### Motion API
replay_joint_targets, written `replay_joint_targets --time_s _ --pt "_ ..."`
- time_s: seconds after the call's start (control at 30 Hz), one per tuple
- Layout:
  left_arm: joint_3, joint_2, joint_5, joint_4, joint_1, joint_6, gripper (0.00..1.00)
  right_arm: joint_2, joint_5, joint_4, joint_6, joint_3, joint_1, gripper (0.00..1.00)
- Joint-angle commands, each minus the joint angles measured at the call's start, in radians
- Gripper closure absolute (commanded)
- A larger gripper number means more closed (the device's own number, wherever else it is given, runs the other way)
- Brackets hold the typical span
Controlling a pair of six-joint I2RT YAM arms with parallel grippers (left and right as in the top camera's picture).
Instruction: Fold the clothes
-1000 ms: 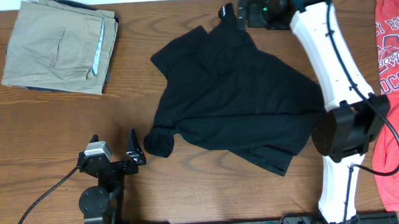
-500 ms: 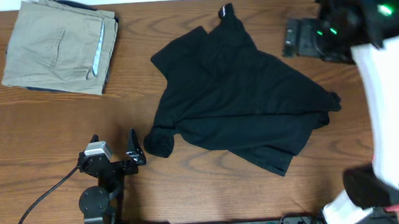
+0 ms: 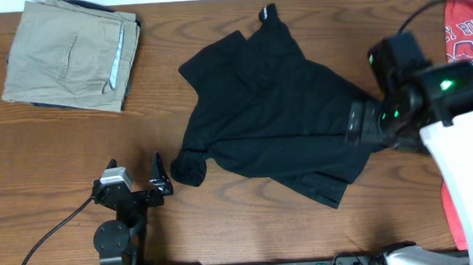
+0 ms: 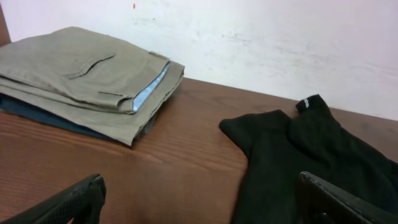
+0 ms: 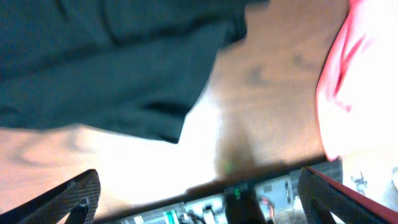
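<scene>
Left gripper [image 3: 162,176]: near edge of table [image 3: 251,230], left side. Jaws spread wide, nothing between them, raised over bare wood.
Shirt to left gripper: black shirt [image 3: 276,114] lies just to the gripper's right. Its bunched sleeve [image 3: 189,170] is the closest part, beside and below the fingertips but apart from them.
Right gripper [image 3: 354,124]: over the shirt's right edge, pointing in toward the cloth. Jaws wide apart, holding nothing. It does not touch the fabric.
Right wrist view: blurred. Shirt hem in the upper left, wood below it, red cloth at the right margin, both fingers at the bottom corners.
Shirt: middle of table, crumpled and unfolded, lower part doubled over in loose layers. One narrow end with a small white mark points to the far edge.
Red top [image 3: 466,53]: right edge of table, white lettering, partly hidden by the right arm, apart from the shirt.
Trousers [image 3: 71,52]: far left corner, khaki, folded, stacked on a dark blue garment [image 4: 37,112]. Well apart from the shirt.
Wall [image 4: 261,37]: pale, scuffed, behind the far edge.
</scene>
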Motion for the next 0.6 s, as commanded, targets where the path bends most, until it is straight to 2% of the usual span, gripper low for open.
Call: replay_joint_targets --time_s 0.0,0.2,0.43,0.57 --pt "-0.019 -0.006 0.004 -0.031 0.005 0.008 0.02 -0.05 -0.092 0.065 0.027 -0.173 0.033 0.01" --pt "-0.019 -0.006 0.004 -0.03 0.005 0.008 0.02 -0.057 -0.234 0.294 0.026 -0.469 0.082 0.02" --pt "-0.019 -0.006 0.004 -0.031 0.005 0.008 0.02 -0.057 -0.267 0.452 0.072 -0.691 0.103 0.28" --pt "-0.019 -0.006 0.004 -0.031 0.005 0.008 0.02 -0.057 -0.284 0.53 0.071 -0.776 0.103 0.35"
